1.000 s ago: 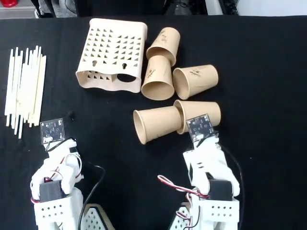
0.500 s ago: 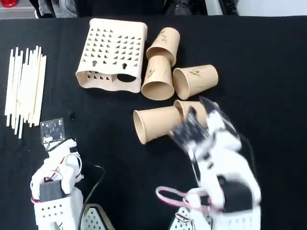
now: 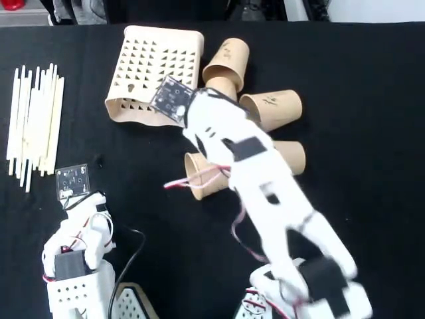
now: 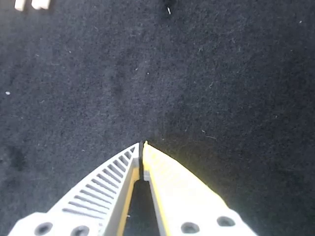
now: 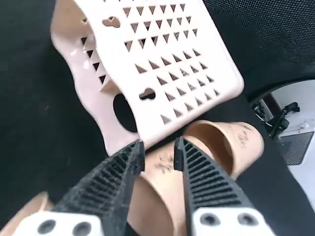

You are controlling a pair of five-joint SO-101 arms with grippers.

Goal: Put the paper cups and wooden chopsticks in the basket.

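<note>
Paper cups (image 3: 272,109) lay on their sides just beside the basket (image 3: 156,66); we judged them light and easily crushed, best pinched gently at the rim. Our right hand (image 5: 158,145) hung slightly apart above one; our left hand (image 4: 141,148) sat pressed together.

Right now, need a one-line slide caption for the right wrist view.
Right gripper, open, poised over a paper cup lying on its side next to the overturned perforated basket on the black table.

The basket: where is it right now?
In the high view, the basket lies at the far side, between the chopsticks and the paper cups.
</note>
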